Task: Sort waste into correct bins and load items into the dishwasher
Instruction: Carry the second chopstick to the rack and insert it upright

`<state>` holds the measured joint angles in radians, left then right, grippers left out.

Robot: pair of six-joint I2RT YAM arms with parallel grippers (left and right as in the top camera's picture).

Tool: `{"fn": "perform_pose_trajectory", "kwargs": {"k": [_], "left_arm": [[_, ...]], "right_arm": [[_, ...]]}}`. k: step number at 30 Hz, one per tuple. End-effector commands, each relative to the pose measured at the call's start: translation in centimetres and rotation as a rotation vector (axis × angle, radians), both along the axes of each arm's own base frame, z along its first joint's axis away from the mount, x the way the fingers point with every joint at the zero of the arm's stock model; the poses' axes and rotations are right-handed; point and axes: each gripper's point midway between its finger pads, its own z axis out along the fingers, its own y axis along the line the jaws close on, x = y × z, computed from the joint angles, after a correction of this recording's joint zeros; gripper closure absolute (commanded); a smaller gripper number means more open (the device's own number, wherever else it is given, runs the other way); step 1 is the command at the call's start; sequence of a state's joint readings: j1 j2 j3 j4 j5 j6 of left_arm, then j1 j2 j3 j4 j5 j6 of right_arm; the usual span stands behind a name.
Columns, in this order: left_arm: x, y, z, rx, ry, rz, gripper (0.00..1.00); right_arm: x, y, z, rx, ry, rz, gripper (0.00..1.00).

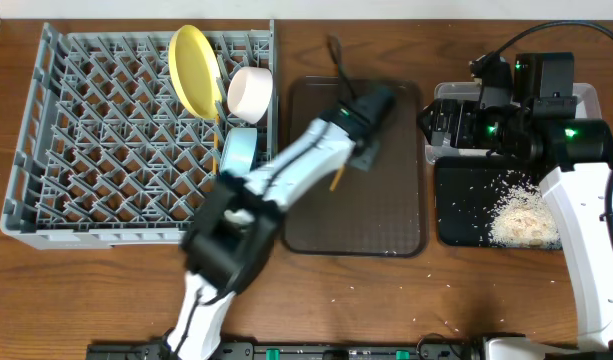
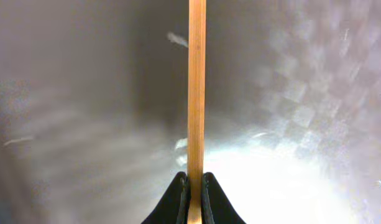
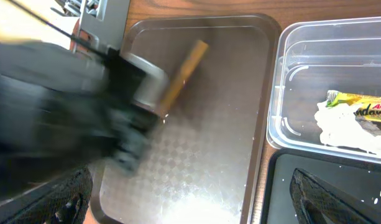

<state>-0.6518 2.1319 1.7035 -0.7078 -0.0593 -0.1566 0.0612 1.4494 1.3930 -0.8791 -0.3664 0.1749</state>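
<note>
Now, with the left gripper (image 2: 194, 190) clamped on a chopstick (image 2: 196, 87) jutting straight ahead over the brown tray (image 1: 386, 215) beneath, loading likely calls for carrying it left to the dish rack (image 1: 86, 150).

Looks like a robotics lab bench, folks, staged as a kitchen: wooden table (image 1: 386, 300), grey dish rack (image 1: 96, 150) at left, black cable (image 1: 576, 26) trailing across the frame's upper right.
</note>
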Motion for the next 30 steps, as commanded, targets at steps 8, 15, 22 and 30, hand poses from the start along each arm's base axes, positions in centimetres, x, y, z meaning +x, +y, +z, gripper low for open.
{"fn": "perform_pose_trajectory", "kwargs": {"k": [8,15,22,30], "left_arm": [[-0.3,12.7,17.1,-0.096,-0.19,0.227,0.92],[-5.2,23.4,15.3,0.077,0.029,0.441,0.92],[-6.3,27.8,10.0,0.132,0.132,0.499,0.92],[-6.7,28.4,5.8,0.141,0.151,0.505,0.86]], "right_arm": [[0.1,0.2,0.1,0.006,-0.001,0.007,0.01],[0.1,0.2,0.1,0.006,-0.001,0.007,0.01],[0.0,0.2,0.1,0.006,-0.001,0.007,0.01],[0.1,0.2,0.1,0.006,-0.001,0.007,0.01]]}}
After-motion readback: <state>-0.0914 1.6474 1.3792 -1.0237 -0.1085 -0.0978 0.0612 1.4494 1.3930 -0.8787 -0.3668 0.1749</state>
